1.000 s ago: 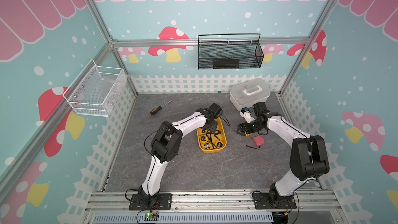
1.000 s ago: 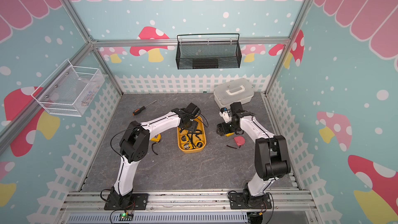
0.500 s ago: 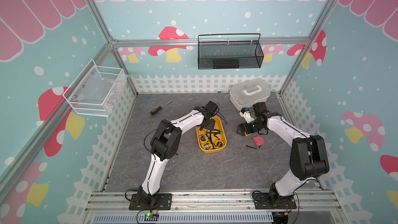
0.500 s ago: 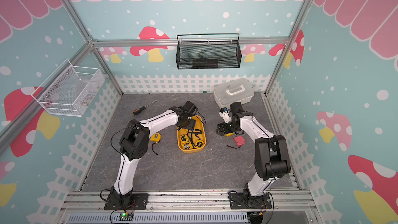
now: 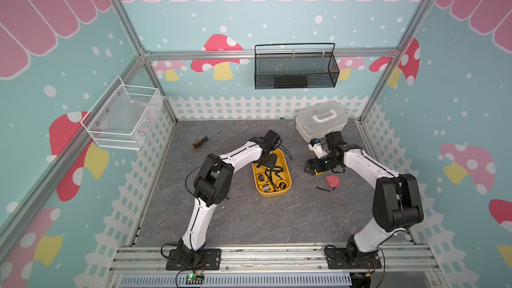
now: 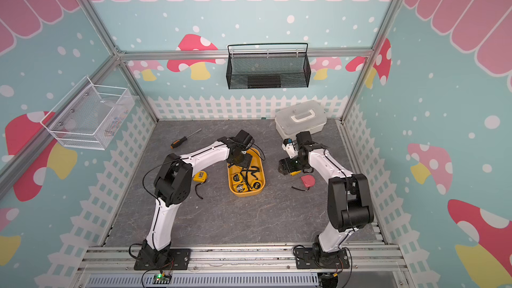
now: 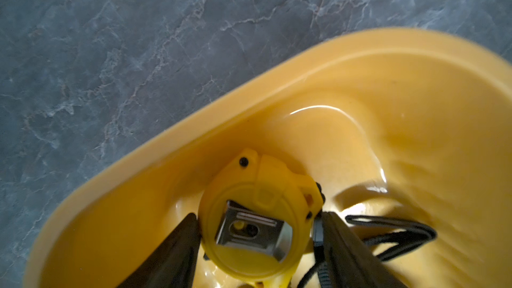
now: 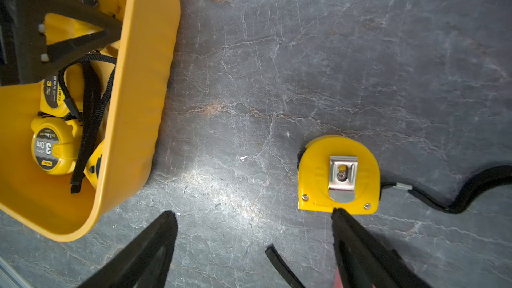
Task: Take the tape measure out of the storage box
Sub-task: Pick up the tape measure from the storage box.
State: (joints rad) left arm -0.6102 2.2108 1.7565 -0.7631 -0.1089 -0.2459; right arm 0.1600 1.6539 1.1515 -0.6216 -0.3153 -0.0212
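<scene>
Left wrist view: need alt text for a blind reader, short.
A yellow tape measure, metal belt clip facing the camera, sits between the two black fingers of the left gripper inside the yellow storage box. A black strap trails off beside it, and grey marbled table shows beyond the box's rim.

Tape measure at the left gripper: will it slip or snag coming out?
The tape measure looks stiff, but its smooth rounded case may slip. Its loose black strap will likely dangle and could catch the box rim.
</scene>
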